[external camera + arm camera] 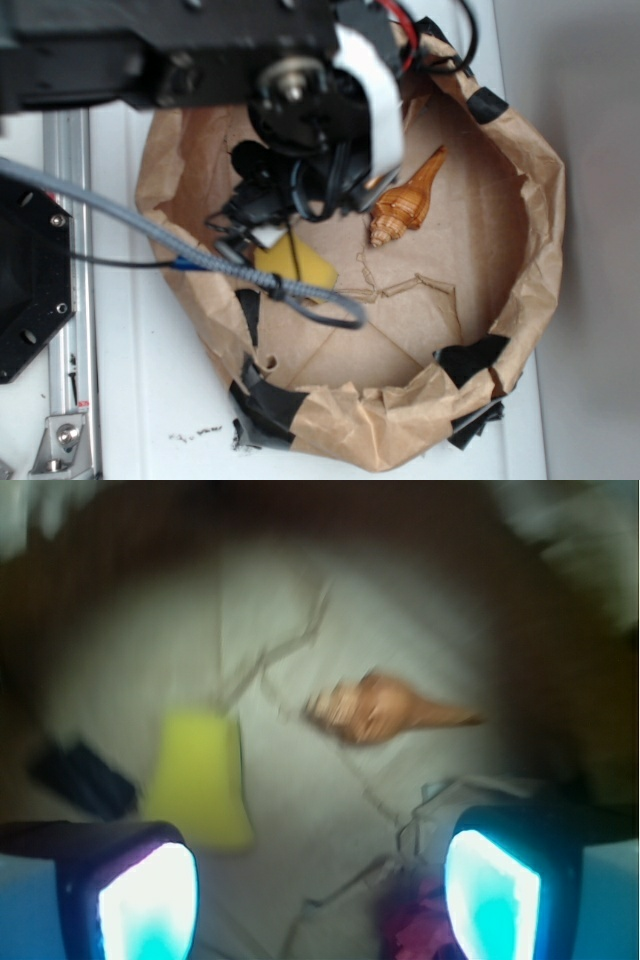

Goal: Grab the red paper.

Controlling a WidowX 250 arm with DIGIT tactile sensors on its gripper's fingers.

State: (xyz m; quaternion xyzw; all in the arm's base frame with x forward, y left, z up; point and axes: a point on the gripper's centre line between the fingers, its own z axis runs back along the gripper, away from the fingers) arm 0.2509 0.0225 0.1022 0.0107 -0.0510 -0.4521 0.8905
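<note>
White tabletop carries a low nest of crumpled brown paper (540,250) patched with black tape, its flat cardboard-coloured floor creased and torn in places, and the black robot arm reaches down into it from above. Seen from the wrist camera, the gripper (320,895) stands open, its two glowing fingertip pads (145,900) wide apart at the lower corners of the view. Nearest of all, low in that view and just inside the right-hand pad, a blurred patch of magenta-red shows: this reads as the small red wad of wrinkly paper (415,925), lying on the floor almost under the gripper and off-centre toward its right finger. It is too smeared to tell whether the pad touches it, and no long axis can be made out; it looks roughly ball-shaped. In the exterior view the arm hides it entirely. A little farther out, ahead of the left finger, lies the yellow sponge wedge (198,780), and beyond the gap, ahead and slightly right, the orange-brown spiral seashell (385,712) lies pointing to the right, well clear of the fingers. Judging from this, the grab turns on a small shift toward the right finger's side and back toward the camera, so that the wad sits centred between the pads before closing.
</note>
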